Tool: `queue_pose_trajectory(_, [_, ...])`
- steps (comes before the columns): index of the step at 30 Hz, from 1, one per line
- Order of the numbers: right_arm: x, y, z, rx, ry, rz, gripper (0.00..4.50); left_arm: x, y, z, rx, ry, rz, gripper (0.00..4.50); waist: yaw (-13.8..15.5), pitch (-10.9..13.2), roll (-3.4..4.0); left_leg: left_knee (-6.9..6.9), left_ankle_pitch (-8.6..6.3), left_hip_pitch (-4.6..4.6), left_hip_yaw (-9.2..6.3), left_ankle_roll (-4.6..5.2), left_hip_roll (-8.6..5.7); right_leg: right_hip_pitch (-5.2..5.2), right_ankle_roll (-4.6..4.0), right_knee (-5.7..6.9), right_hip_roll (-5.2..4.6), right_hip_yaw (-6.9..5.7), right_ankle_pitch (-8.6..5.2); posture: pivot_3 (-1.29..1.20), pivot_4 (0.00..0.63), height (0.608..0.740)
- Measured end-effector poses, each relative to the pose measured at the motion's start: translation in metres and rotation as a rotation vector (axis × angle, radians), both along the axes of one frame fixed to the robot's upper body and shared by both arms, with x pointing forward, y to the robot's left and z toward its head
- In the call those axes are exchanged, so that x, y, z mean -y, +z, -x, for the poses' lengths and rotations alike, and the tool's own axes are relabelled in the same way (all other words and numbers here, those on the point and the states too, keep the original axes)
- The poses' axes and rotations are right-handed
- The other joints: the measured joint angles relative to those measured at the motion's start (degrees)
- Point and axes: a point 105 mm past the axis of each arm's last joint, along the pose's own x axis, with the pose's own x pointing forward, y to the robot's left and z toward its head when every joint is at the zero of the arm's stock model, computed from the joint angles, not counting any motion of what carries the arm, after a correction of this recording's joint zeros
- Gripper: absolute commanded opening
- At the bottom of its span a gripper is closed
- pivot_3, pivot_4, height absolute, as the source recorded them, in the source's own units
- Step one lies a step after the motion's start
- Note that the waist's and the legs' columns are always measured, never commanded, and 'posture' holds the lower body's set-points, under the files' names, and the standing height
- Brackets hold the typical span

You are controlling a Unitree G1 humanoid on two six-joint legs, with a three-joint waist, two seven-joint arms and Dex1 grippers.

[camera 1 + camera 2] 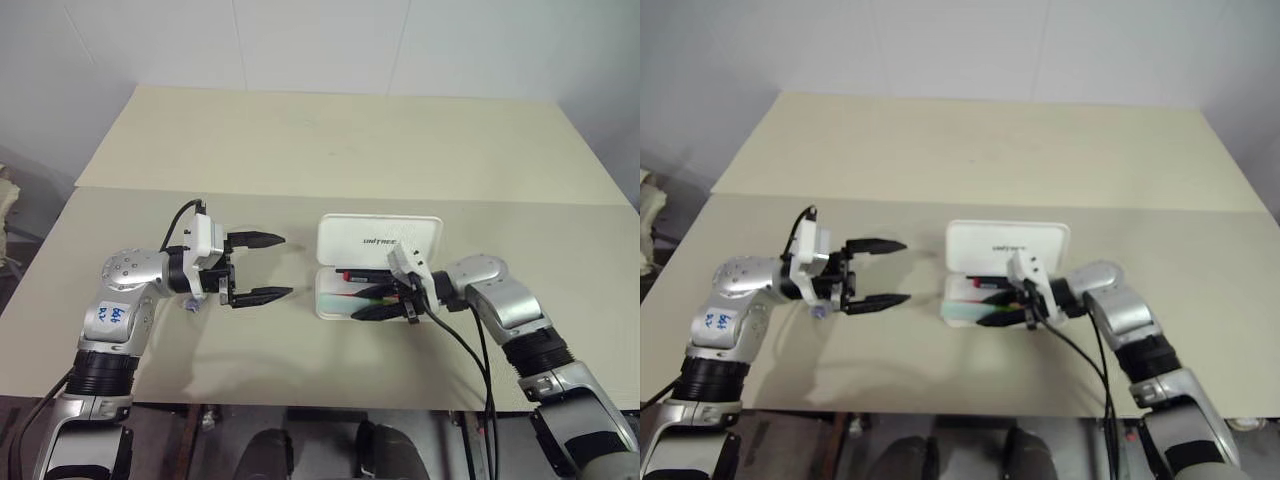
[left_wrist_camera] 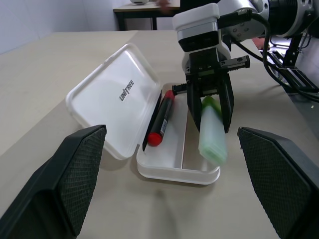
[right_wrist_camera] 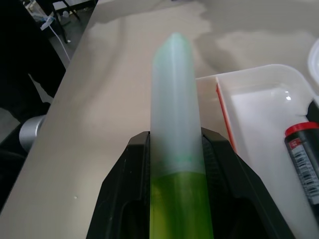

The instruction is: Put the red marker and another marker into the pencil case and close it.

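The white pencil case (image 1: 345, 235) lies open on the table, its lid (image 2: 99, 99) with black lettering folded flat away from me. The red marker (image 2: 160, 123), black with red ends, lies in the tray beside the hinge. My right gripper (image 1: 358, 304) is shut on the pale mint-green marker (image 2: 212, 134), holding it low over the tray's front part. The marker's tip (image 3: 174, 50) reaches almost to the tray's left end. Whether it touches the tray I cannot tell. My left gripper (image 1: 285, 266) hangs open to the left of the case, facing it, with nothing between its fingers (image 2: 75, 179).
A small purple object (image 1: 193, 305) lies on the table under my left wrist. The beige table (image 1: 330, 150) stretches far behind the case, with a seam across it. A black cable (image 1: 470, 350) trails from my right wrist towards the front edge.
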Motion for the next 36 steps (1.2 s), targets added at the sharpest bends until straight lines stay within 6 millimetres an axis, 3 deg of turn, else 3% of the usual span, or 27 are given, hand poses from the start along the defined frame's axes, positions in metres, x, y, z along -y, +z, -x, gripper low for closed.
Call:
queue_pose_trajectory(9, [0.004, -0.001, -0.005, 0.026, 0.014, 0.018, 4.08, 0.0, 0.0, -0.001, 0.002, 0.008, 0.002, 4.5, 0.0, 0.0, 0.0, -0.01, 0.0, 0.0, 0.01, 0.0, 0.0, 0.0, 0.0, -0.01, 0.0, 0.0, 0.0, 0.0, 0.15, 0.74])
queue_pose_trajectory(15, [-0.002, 0.007, -0.004, 0.083, 0.038, -0.02, 4.08, 0.0, 0.001, -0.001, 0.003, 0.008, 0.002, 4.5, -0.3, 0.0, 0.0, 0.0, 0.0, 0.0, 0.01, -0.01, 0.0, 0.0, 0.0, 0.0, 0.0, 0.0, 0.0, 0.0, 0.15, 0.74])
queue_pose_trajectory(22, [0.001, 0.04, 0.017, 0.123, 0.035, -0.123, 4.08, -0.003, 0.0, 0.001, 0.005, 0.035, 0.005, 4.5, 0.2, 0.0, 0.01, -0.03, -0.05, -0.01, -0.06, -0.07, 0.0, 0.0, 0.0, 0.0, -0.01, -0.01, 0.0, 0.0, 0.15, 0.74])
queue_pose_trajectory(29, [0.037, 0.063, 0.052, 0.078, -0.122, -0.203, 4.08, -0.052, -0.019, 0.011, -0.023, 0.359, 0.055, 4.5, 0.2, 0.0, 0.01, -0.1, -0.22, 0.0, -0.09, -0.03, 0.02, -0.04, 0.0, -0.04, -0.01, -0.01, 0.0, 0.0, 0.15, 0.74])
queue_pose_trajectory(36, [0.074, 0.082, 0.051, 0.17, -0.288, -0.254, 4.08, -0.096, -0.029, 0.027, 0.007, 0.733, 0.147, 4.5, 0.4, 0.0, -0.04, -0.03, -0.23, 0.11, -0.07, 0.02, 0.04, 0.06, 0.0, -0.08, -0.03, 0.11, 0.0, 0.0, 0.15, 0.74])
